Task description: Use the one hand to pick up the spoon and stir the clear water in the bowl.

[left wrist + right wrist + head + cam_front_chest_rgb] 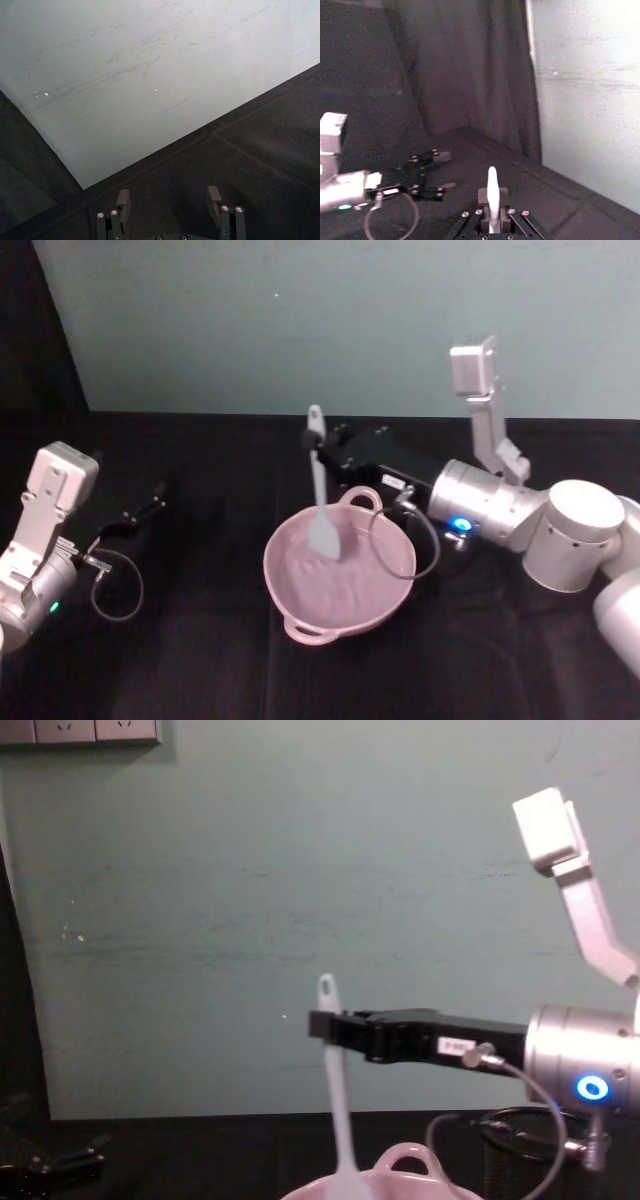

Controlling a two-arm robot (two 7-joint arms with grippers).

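Observation:
The pale pink bowl [283, 592] sits mid-table, its loop handle [405, 1156] rising at the far rim. The white spoon [321, 502] stands nearly upright with its scoop end down inside the bowl and its holed handle tip on top. My right gripper [314, 444], black and elongated on a silver wrist with a blue ring, reaches in from the right and is shut on the spoon's upper handle [334, 1088]. In the right wrist view the handle [492, 192] sticks up between the fingers. My left gripper [150, 508] rests open and idle at far left, fingers [123, 202] apart.
A dark mesh cup [520, 1145] stands behind the right wrist, beside a looping cable [425, 540]. The table is covered in black cloth [200, 660] and a pale teal wall [300, 320] backs it. The left arm's cable loop [118, 585] lies on the cloth.

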